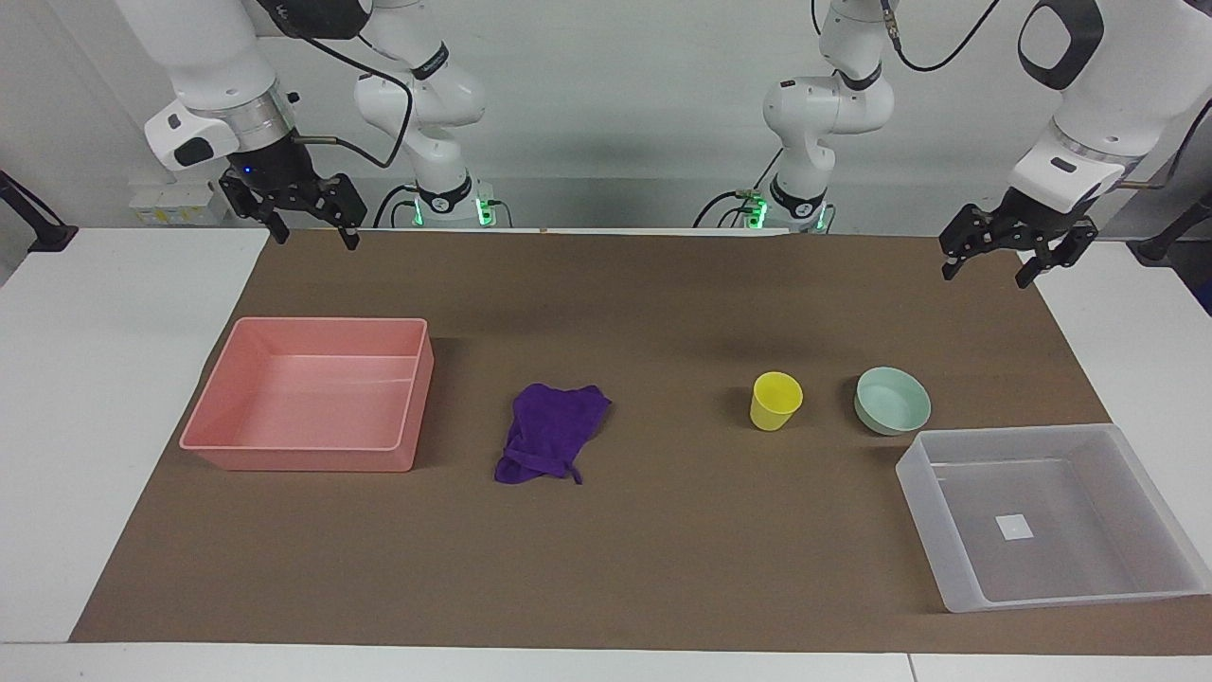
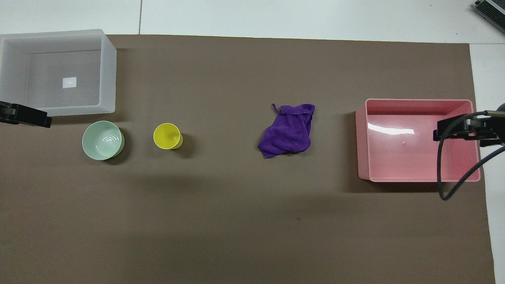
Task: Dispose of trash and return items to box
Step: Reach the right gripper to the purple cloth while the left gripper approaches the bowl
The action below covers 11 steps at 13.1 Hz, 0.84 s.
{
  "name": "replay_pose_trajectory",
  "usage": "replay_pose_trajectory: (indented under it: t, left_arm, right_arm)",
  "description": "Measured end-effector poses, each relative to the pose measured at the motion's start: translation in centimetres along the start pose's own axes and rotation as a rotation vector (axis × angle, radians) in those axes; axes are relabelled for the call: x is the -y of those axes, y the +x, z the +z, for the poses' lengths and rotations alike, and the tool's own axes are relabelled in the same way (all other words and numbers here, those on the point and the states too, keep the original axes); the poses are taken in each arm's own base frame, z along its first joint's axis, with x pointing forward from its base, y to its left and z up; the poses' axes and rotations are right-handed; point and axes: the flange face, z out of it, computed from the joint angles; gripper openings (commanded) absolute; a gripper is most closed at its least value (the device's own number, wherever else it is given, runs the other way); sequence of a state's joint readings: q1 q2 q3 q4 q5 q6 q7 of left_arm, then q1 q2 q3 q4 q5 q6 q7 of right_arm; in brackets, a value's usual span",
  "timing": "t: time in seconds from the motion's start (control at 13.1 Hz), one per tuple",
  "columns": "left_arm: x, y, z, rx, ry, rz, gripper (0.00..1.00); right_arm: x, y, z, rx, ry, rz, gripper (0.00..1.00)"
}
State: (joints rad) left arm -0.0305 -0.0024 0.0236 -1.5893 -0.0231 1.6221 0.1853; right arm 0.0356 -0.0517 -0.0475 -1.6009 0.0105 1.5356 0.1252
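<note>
You only get slivers of both grippers from overhead: left gripper [image 2: 25, 115] cut by the frame edge, right gripper [image 2: 465, 128] cut too, its cable crossing the pink tray [image 2: 394, 103]. Clear tray [image 1: 956, 568] runs off the facing view's edge.

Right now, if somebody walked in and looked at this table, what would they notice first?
Probably the crumpled deep-purple cloth rag in the middle of the brown mat, beside the big pink rectangular tray at the right arm's end. Next, the bright yellow plastic cup and pale mint-green bowl, side by side near the translucent whitish tray at the left arm's end.
</note>
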Motion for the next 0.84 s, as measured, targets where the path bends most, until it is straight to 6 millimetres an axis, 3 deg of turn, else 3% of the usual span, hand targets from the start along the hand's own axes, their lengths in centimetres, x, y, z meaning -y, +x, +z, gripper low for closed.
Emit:
replay_pose_trajectory:
  t: [0.84]
  left_arm:
    - [0.00,0.14,-0.14,-0.016,0.003,-0.002,1.00]
  right_arm:
    - [0.00,0.01,0.04,0.000,0.000,0.000,1.00]
